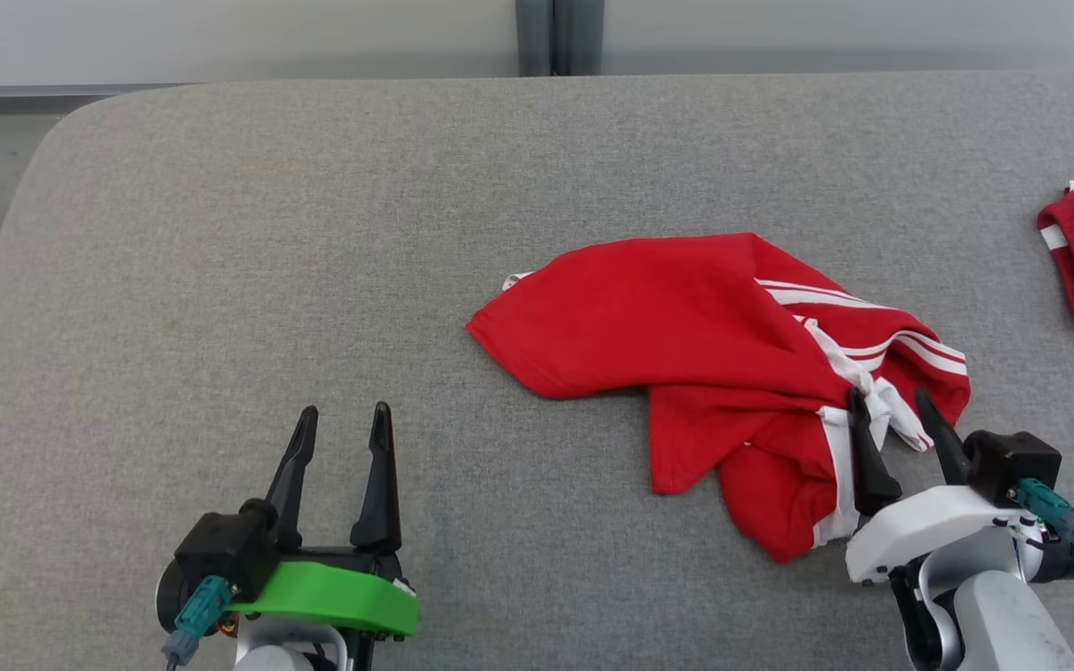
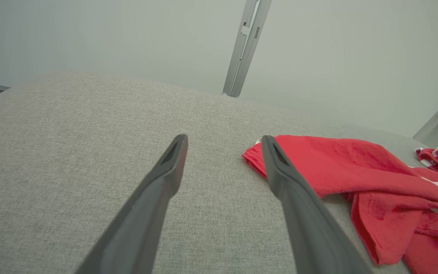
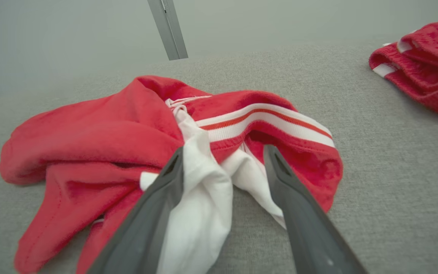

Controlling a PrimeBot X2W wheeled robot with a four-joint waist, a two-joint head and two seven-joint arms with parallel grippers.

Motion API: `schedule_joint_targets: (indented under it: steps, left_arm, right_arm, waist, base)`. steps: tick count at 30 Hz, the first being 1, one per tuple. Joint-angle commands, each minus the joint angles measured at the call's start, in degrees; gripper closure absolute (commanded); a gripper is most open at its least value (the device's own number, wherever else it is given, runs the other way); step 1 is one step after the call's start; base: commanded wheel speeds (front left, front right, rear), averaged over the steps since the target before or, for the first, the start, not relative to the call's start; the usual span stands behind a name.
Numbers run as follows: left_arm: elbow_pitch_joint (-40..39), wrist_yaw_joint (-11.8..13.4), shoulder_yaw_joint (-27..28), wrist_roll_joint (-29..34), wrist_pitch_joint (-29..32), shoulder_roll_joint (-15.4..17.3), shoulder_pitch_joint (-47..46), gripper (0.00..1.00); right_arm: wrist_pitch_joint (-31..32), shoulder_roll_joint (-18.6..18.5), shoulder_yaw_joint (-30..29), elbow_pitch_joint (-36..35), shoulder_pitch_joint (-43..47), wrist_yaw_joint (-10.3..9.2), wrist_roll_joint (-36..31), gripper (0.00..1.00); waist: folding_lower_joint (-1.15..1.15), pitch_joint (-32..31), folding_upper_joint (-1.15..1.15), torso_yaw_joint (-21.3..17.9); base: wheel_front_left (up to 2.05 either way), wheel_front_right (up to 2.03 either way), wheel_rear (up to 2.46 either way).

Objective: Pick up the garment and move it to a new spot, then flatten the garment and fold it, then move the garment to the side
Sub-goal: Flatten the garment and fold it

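Head view: right hand (image 1: 889,395) spread astride garment (image 1: 667,317) edge, gripping nothing; left hand (image 1: 344,410) spread, empty.

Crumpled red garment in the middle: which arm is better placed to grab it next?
Right. The right gripper is open with its fingers straddling the white-trimmed folds of the red garment. The left gripper, also open, is over bare grey surface, apart from the cloth.

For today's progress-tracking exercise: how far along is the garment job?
Done: nothing evident; the red garment lies crumpled on the grey table. In hand: the right gripper, fingers open, straddles its white trim. Left: grasping, flattening, folding, moving aside.
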Motion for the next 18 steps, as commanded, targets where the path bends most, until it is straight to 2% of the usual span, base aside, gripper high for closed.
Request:
schedule_joint_targets:
  steps: [1, 2, 3, 6, 7, 12, 18]
  left_arm:
    - [-0.17, 0.13, 0.28, -0.14, -0.01, 0.11, 0.20, 0.00]
    - [-0.18, 0.09, 0.39, -0.02, -0.01, 0.11, 0.24, 0.00]
    - [-0.20, 0.07, 0.44, 0.08, -0.01, 0.11, 0.25, 0.00]
    - [-0.01, -0.20, 0.32, 0.33, -0.01, 0.11, 0.13, 0.00]
    - [0.05, -0.21, 0.29, 0.36, -0.01, 0.11, 0.09, 0.00]
    - [0.33, -0.37, 0.38, 0.49, -0.01, 0.11, 0.08, 0.00]
    - [0.60, -0.54, 0.46, 0.75, -0.01, 0.11, 0.61, 0.00]
  right_arm:
    - [0.07, -0.16, -0.02, -0.69, 0.97, -0.02, 0.09, 0.00]
    - [0.17, -0.16, 0.07, -1.21, 1.35, -0.02, 0.29, 0.01]
    - [0.31, -0.14, 0.15, -1.60, 1.67, -0.02, 0.45, 0.37]
    - [0.43, -0.15, 0.55, -2.73, 2.39, -0.02, 1.01, 0.97]
    - [0.43, -0.14, 0.70, -2.93, 2.52, -0.02, 1.20, 1.00]
    - [-0.44, -0.14, 1.05, -4.08, 2.63, -0.02, 2.13, 1.00]
    - [-0.56, -0.17, -2.81, -3.68, 3.11, -0.02, 1.92, 1.00]
  waist:
    - [0.00, 0.07, 0.00, -0.56]
    - [0.00, 0.11, 0.00, -0.88]
    - [0.00, 0.15, 0.00, -1.17]
    - [0.00, 0.23, 0.00, -1.86]
    - [0.00, 0.22, 0.00, -2.02]
    - [0.00, -0.09, 0.00, -2.49]
    - [0.00, -0.68, 0.00, -2.59]
  base:
    - [0.00, 0.00, 0.00]
    - [0.00, 0.00, 0.00]
    - [0.00, 0.00, 0.00]
    - [0.00, 0.00, 0.00]
    - [0.00, 0.00, 0.00]
    - [0.00, 0.00, 0.00]
    - [0.00, 0.00, 0.00]
